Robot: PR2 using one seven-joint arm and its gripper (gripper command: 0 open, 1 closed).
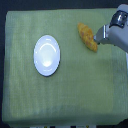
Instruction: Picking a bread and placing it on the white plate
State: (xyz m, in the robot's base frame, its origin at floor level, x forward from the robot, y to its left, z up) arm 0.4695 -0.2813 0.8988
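- Green woven cloth (65,95) covers the table and fills most of the exterior view.
- White plate (46,55): oval, glossy, bare of food, lying flat on the cloth toward the exterior view's left of centre.
- Bread (86,35): an elongated golden-orange roll with a bumpy crust, lying on the cloth in the upper part of the exterior view's right half, well apart from the plate, its long axis slanting down toward the exterior view's right.
- Gripper (100,38): grey and white, entering from the exterior view's right edge, its tip just beside or touching the roll's lower end; blur hides the jaw opening, so whether it grasps the bread cannot be told.
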